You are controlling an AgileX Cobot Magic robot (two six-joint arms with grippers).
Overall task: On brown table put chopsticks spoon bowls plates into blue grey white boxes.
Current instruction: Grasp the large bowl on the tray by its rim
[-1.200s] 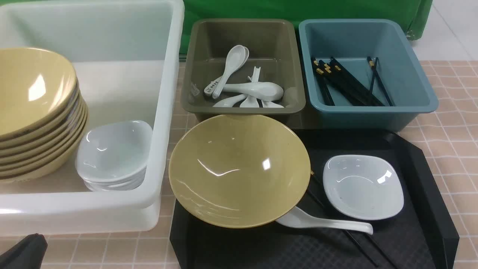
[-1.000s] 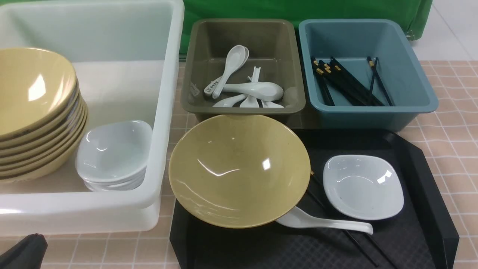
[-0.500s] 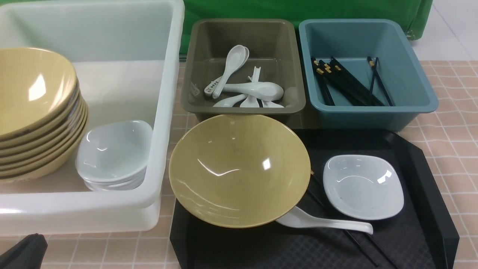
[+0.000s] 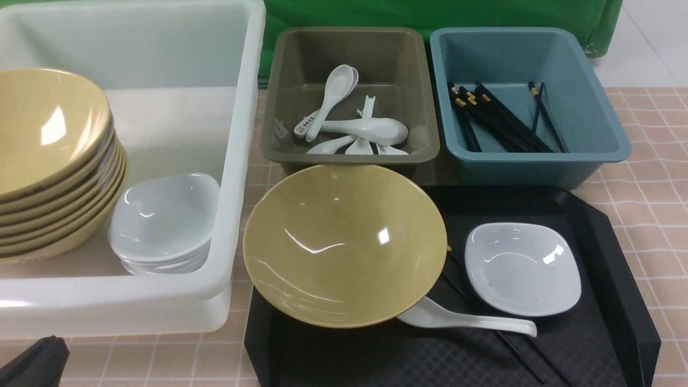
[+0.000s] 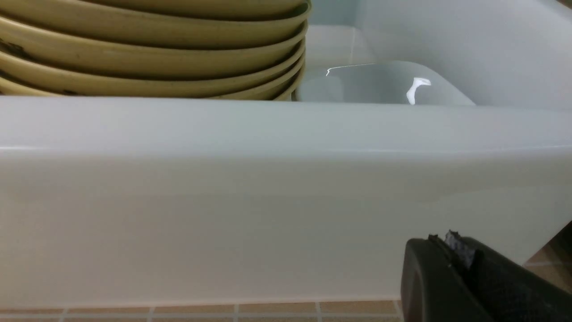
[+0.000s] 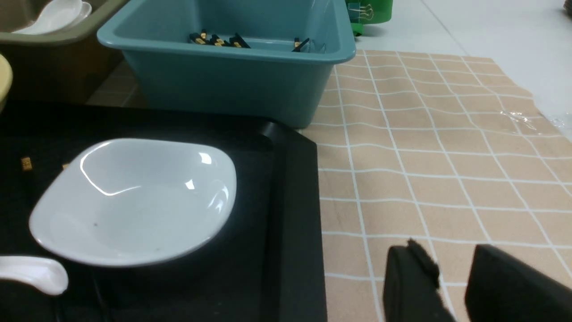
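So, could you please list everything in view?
white box: one, translucent white, left
stacked bowls: several, yellow, white box
stacked dishes: several, white, white box
grey box: one, olive-grey, centre
boxed spoons: several, white, grey box
blue box: one, blue, right
boxed chopsticks: several, black, blue box
tray: one, black, front
loose bowl: one, yellow, tray
loose dish: one, white, tray
loose spoon: one, white, tray
loose chopsticks: apparently two, black, tray
tablecloth: one, tan checked, underneath
left gripper: one, black, shut
right gripper: one, black, open
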